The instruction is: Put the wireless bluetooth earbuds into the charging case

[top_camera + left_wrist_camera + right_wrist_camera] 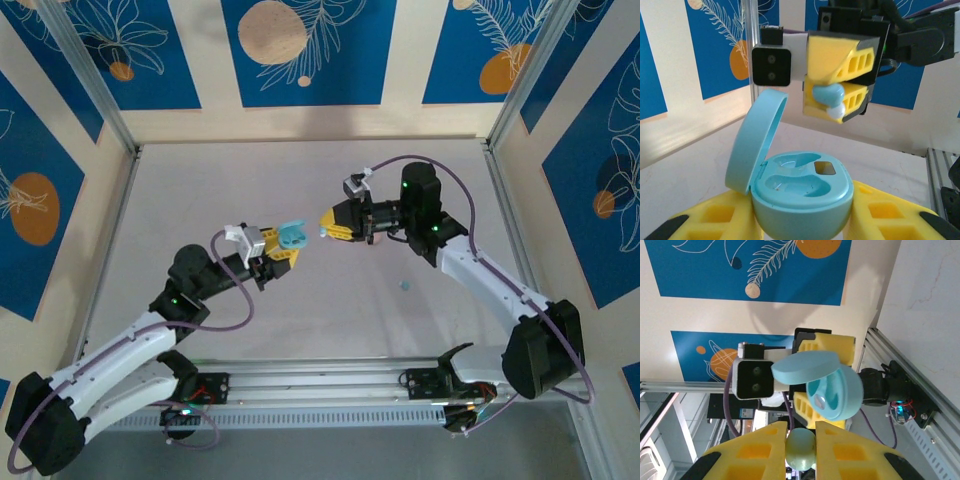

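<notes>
You have open room on every side. Both grippers meet above the middle of the pale grey tabletop (200, 190), well apart from its side edges and from the aluminium rail (320, 378) along the near edge. Your left gripper (287, 248) is clamped on the light-blue oval plastic charging case (292, 236), whose hinged lid (757, 142) stands open. Your right gripper (325, 226) pinches a small light-blue earbud with a white tip (831, 98). The bud is just beside the case and not touching it, with nothing between them.

A tiny light-blue bead (404, 285) lies alone on the table near your right forearm; it is too small to say more about it.

The left wrist view shows the case's two moulded wells (790, 182) facing up below the bud. In the right wrist view the raised lid overlaps the upper part of the case's face.
</notes>
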Motion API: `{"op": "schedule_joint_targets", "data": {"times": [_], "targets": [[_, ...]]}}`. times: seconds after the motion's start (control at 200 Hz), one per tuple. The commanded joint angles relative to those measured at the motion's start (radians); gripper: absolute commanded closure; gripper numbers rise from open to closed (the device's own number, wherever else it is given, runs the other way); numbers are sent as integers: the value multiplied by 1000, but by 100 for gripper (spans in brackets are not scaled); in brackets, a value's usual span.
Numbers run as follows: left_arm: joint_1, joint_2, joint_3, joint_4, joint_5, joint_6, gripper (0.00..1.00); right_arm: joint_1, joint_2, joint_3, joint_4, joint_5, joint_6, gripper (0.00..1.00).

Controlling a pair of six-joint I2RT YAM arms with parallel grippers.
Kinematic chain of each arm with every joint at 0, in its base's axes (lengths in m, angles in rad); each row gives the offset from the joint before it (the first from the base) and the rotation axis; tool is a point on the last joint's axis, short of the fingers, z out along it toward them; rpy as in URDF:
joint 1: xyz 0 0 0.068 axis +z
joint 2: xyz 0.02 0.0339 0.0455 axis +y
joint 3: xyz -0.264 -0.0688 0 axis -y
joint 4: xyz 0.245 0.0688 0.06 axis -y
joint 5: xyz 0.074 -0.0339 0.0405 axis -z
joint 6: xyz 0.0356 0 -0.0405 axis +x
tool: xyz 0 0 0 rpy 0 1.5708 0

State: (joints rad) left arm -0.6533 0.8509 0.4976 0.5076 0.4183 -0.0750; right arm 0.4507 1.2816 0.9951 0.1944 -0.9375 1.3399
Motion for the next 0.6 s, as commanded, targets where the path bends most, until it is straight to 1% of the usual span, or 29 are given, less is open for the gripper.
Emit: {"op": "schedule_joint_targets", "data": {"times": [0.0,0.21,0.305,0.415,0.595], "targets": [[-10,4,5,26,23,17,63,11,-26,-23,-14,27,25,80],[-10,19,11,41,36,11,63,30,-47,-25,-9,53,26,80],[-10,22,7,56,42,11,63,52,-60,-20,-6,85,-17,80],[-11,29,7,70,45,4,63,77,-63,-2,-71,131,-77,80],[-10,39,10,82,47,1,63,120,-62,20,-109,198,-131,80]]}}
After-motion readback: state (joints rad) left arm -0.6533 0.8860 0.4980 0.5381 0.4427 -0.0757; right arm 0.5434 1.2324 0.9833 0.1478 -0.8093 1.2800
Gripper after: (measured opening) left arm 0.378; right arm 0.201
